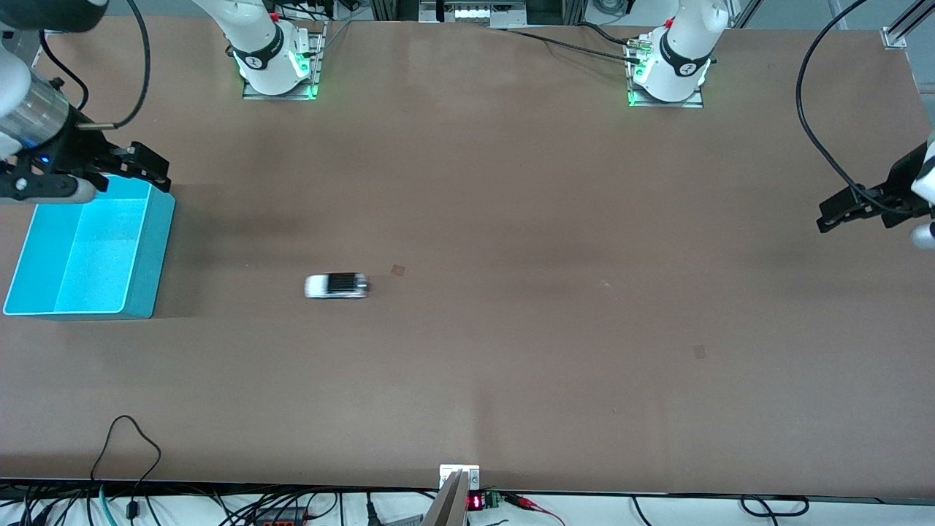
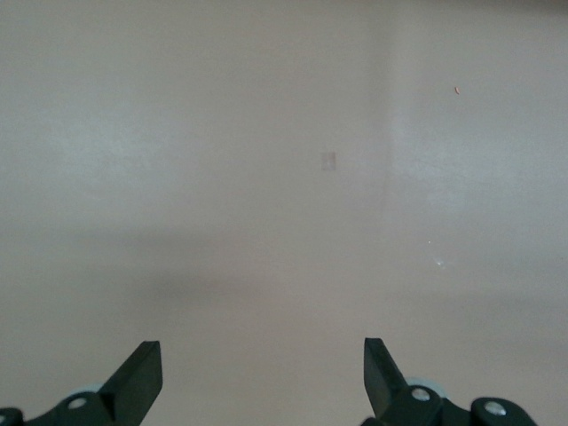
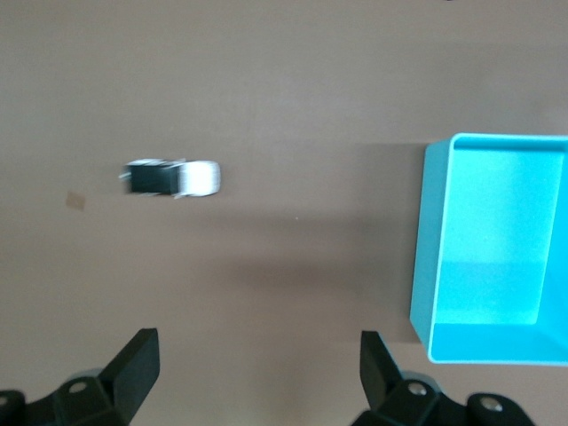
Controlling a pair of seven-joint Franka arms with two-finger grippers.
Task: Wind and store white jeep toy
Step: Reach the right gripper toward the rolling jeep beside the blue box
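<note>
The white jeep toy (image 1: pixel 336 286) with its black ribbed roof rests on the brown table near the middle, toward the right arm's end; it looks motion-blurred. It also shows in the right wrist view (image 3: pixel 171 178). The turquoise bin (image 1: pixel 150 252) stands open and empty at the right arm's end, also seen in the right wrist view (image 3: pixel 424 257). My right gripper (image 1: pixel 142 168) is open and empty, up over the bin's edge nearest the bases. My left gripper (image 1: pixel 840 212) is open and empty, up over the table's left arm end, with only bare table under it (image 2: pixel 262 382).
A small dark patch (image 1: pixel 398 270) marks the table just beside the jeep. Cables (image 1: pixel 131 446) hang along the table's edge nearest the front camera. A small bracket (image 1: pixel 459 478) sits at the middle of that edge.
</note>
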